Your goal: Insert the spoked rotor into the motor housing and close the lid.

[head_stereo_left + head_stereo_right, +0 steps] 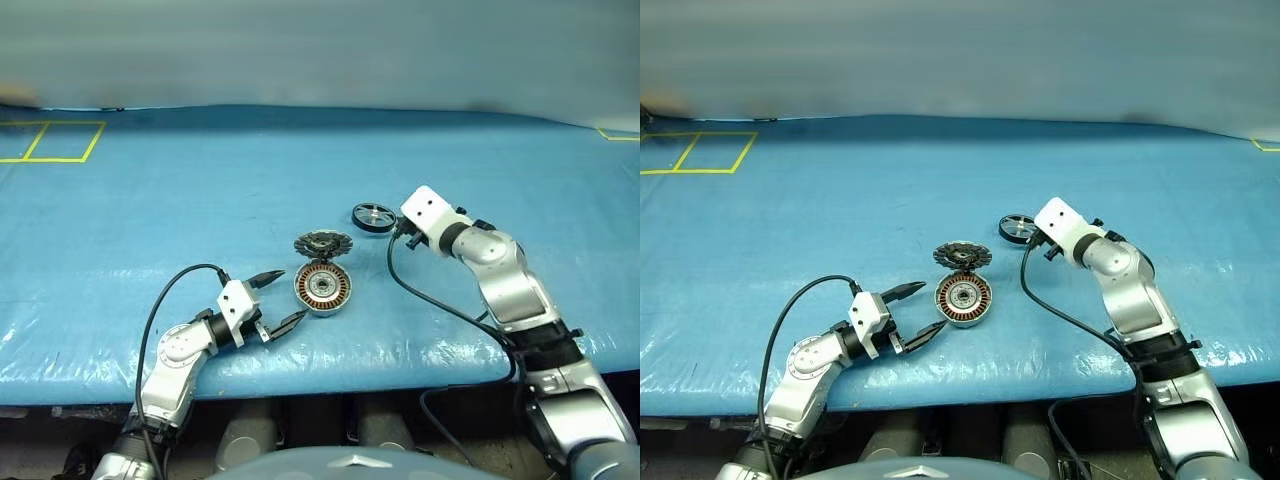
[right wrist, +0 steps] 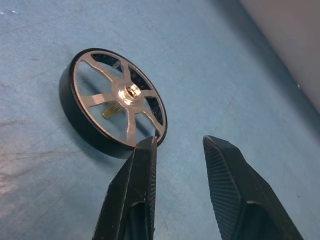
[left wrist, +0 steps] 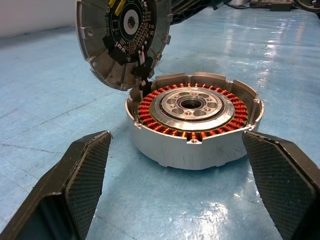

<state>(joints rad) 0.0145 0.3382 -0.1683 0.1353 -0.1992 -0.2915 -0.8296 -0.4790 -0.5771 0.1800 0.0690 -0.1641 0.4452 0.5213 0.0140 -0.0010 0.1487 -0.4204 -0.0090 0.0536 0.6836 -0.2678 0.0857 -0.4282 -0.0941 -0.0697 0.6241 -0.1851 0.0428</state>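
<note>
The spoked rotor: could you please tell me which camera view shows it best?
The right wrist view: the spoked rotor is close, its silvery spokes and hub plain, lying on the blue table just beyond the right gripper. Both eye views show it as a small, distant dark ring.

Glossy blue table cover [image 1: 300,160], yellow tape squares [image 1: 50,140], pale wall [image 1: 320,50].

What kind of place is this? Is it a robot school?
Probably a robot lab or test bench, not a home. A big table under a blue sheet has yellow tape squares marked on it, and loose motor parts lie there: a copper-wound housing, its lid and a spoked rotor.
</note>
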